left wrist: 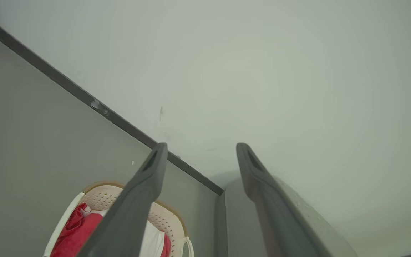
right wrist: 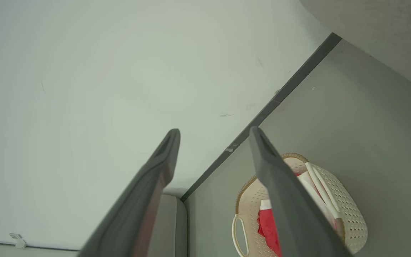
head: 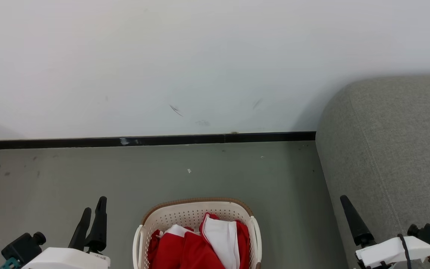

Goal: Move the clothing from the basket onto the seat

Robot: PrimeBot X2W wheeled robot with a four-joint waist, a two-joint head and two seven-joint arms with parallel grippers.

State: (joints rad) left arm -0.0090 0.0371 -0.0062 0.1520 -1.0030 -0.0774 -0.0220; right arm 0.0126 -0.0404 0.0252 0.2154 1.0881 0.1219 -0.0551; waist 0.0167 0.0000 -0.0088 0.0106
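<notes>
**Laundry basket (head: 189, 215) of jerseys (head: 189, 250), a gripper on either side**

The left gripper (left wrist: 200, 146) has its two dark fingers (left wrist: 145, 185) spread apart and grasping nothing, low to the left of the laundry basket. The right gripper (right wrist: 214, 130) is likewise spread and empty, seen against the edge of the grey upholstered seat (head: 394, 149). Between them the cream basket stands on the grey floor (head: 200, 172), with red and white jerseys heaped inside. A strip of floor separates basket and seat. Behind them are a black baseboard (head: 162, 141) and a white wall (head: 200, 56).

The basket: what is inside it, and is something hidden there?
Red and white clothing lies bunched inside the basket. The perforated far wall shows above the pile. The fabric covers the basket's floor, so anything under it cannot be seen.
</notes>
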